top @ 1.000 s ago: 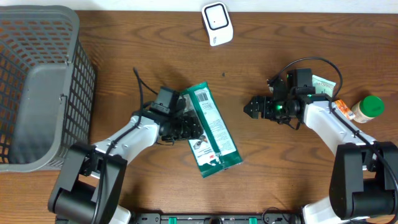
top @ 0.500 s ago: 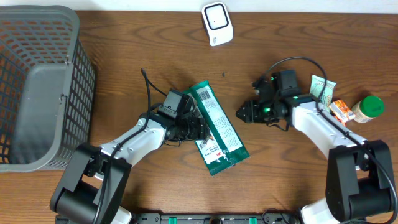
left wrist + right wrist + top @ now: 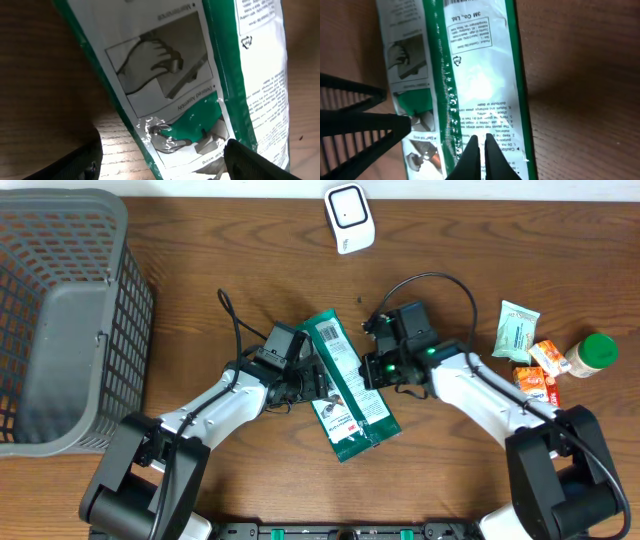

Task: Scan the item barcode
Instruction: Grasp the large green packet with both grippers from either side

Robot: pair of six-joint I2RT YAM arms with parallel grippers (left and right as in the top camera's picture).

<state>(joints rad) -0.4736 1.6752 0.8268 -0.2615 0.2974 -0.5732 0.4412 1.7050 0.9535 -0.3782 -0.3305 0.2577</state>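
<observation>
Green packet (image 3: 345, 385) lies at mid-table (image 3: 200, 260), long axis slanted, white printed panel up. Lettering and line drawings of a hand show in both wrist views.

Left gripper (image 3: 162, 157): jaws spread wide, one dark finger (image 3: 80, 162) on the wood off one long edge, the other (image 3: 255, 162) over the printed face. Lower part of packet between them. Contact cannot be told.

Right gripper (image 3: 481, 145): fingertips pressed together, only a sliver between, over the packet's text panel close by the green border. Whether any film is nipped, cannot tell.

From overhead, the two grippers meet the packet from opposite sides.

White scanner unit (image 3: 349, 218) sits at the far edge, well apart from the packet. Grey mesh basket (image 3: 130, 310) at far left. At right, near one another: pale green sachet (image 3: 516, 330), orange packets (image 3: 540, 370), green-capped bottle (image 3: 592, 353).
</observation>
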